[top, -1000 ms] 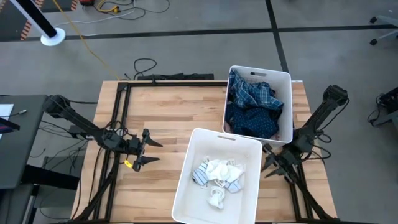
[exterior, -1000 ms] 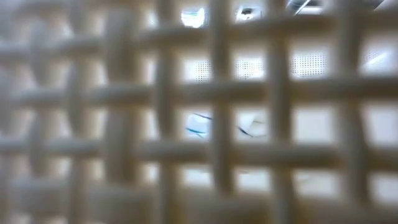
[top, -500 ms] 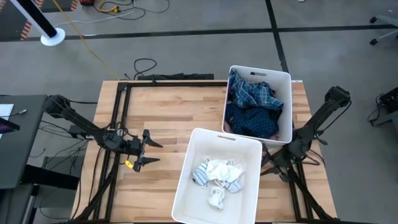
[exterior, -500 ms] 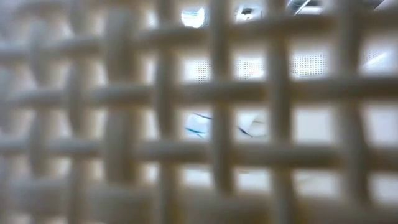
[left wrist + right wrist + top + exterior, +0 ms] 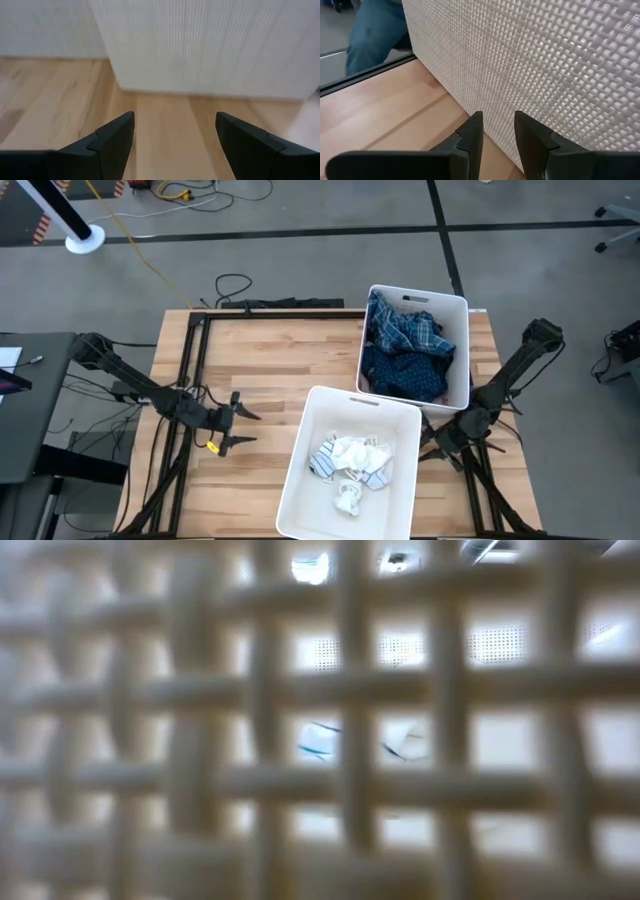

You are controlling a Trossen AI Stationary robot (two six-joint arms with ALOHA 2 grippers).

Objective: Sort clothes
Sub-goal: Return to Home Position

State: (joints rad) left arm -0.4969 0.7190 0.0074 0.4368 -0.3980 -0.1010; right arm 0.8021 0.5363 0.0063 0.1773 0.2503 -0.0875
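White socks (image 5: 352, 460) in front bin (image 5: 312, 428), left gripper (image 5: 243, 428) spread, right gripper (image 5: 430, 448) narrowly parted beside it.

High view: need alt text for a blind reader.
Two white bins on a wooden table: the far bin holds blue and navy clothes, the near bin white socks. The left gripper is open over bare wood; the right gripper is beside the near bin.

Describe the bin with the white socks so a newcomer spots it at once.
On the wooden table, two white bins sit toward the right arm's side. Take the bin lower in the high view, between the left gripper and right gripper. It alone holds pale socks; its neighbour is piled with blue clothes.
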